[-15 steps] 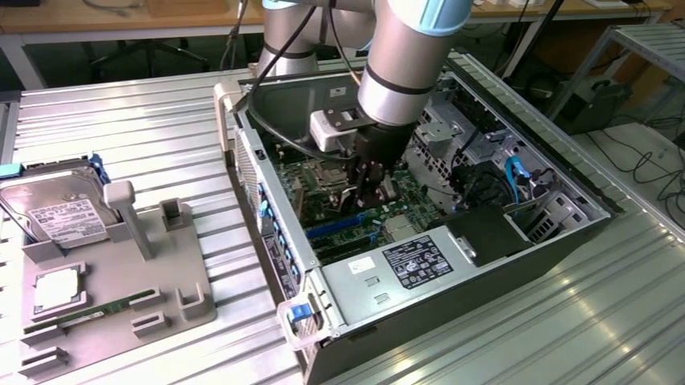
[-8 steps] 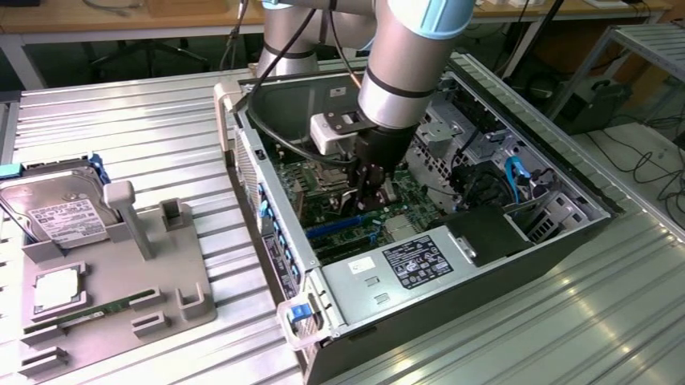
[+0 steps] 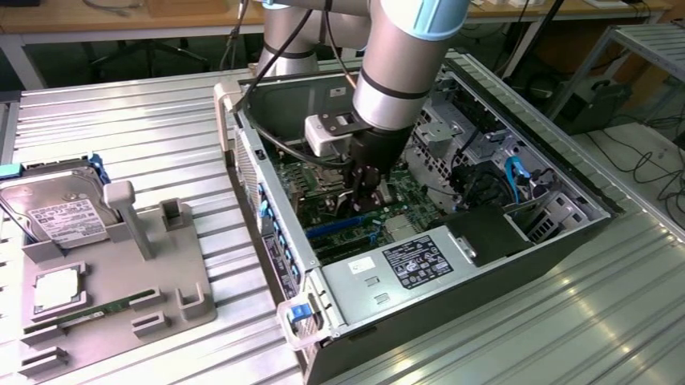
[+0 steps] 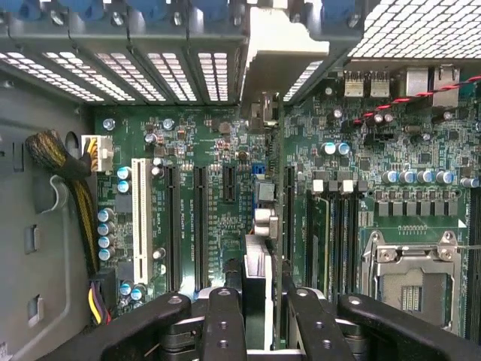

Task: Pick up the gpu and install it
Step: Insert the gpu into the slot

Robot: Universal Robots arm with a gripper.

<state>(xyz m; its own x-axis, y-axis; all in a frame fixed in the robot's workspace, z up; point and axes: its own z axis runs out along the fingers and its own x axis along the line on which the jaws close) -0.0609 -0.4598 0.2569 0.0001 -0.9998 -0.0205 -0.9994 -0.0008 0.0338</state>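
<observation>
My gripper (image 3: 367, 195) is down inside the open computer case (image 3: 268, 200), just above the motherboard (image 3: 412, 207). In the wrist view the gpu (image 4: 264, 226) appears edge-on as a thin card running away from the gripper (image 4: 267, 320), between two black fingers (image 4: 225, 323). The gripper is shut on it. Its silvery end bracket (image 4: 279, 53) reaches the row of rear slot covers (image 4: 173, 71). The card hangs over the green board between two long black slots (image 4: 199, 226). I cannot tell whether its edge sits in a slot.
A silver hard drive (image 3: 59, 212), a narrow green memory stick (image 3: 102, 309) and a square chip (image 3: 54, 289) lie on a grey holder (image 3: 160, 289) at the exterior view's left. Inside the case are the power supply (image 3: 418, 265), a processor socket (image 4: 413, 278) and a cable bundle (image 4: 68, 165).
</observation>
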